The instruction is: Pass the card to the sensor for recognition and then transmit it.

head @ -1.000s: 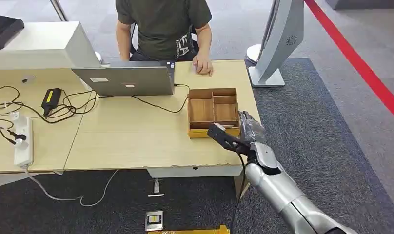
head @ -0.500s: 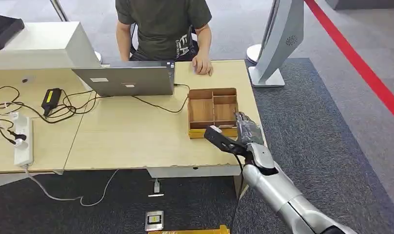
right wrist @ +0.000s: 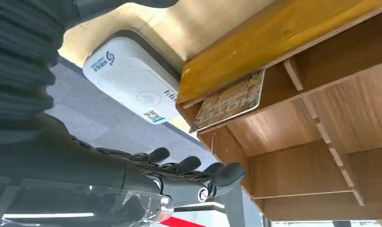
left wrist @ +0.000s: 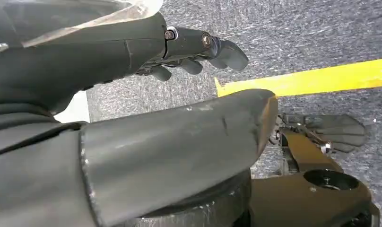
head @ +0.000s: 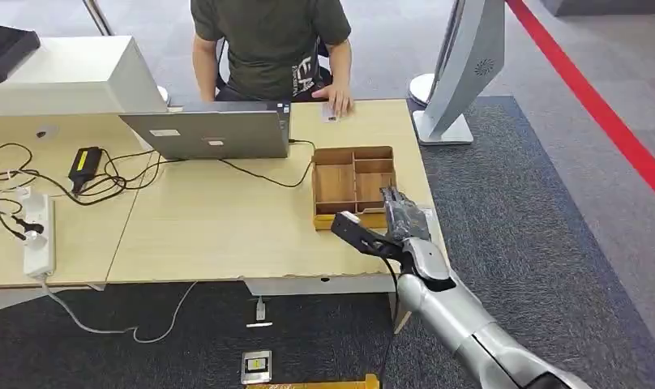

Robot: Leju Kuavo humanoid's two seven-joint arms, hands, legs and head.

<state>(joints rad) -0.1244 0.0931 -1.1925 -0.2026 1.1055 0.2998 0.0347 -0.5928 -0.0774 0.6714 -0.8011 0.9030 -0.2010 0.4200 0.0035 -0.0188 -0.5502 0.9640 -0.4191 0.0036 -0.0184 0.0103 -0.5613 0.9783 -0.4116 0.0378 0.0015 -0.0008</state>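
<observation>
In the right wrist view we are seeing the card propped at a slant in the long front compartment of the wooden tray, apart from the fingers of our right hand, which are extended and holding nothing. The card is showing a worn brownish print with pale lettering, and the white card reader is sitting just beside the tray. Our left hand is hanging over grey carpet, fingers open and holding nothing.

Bright, even indoor light with soft shadows; the wrist views' near foreground is blurred.

The card propped in my wooden tray reads "HOTEL". The white sensor carries a blue logo and a QR code, its small print unreadable.
</observation>
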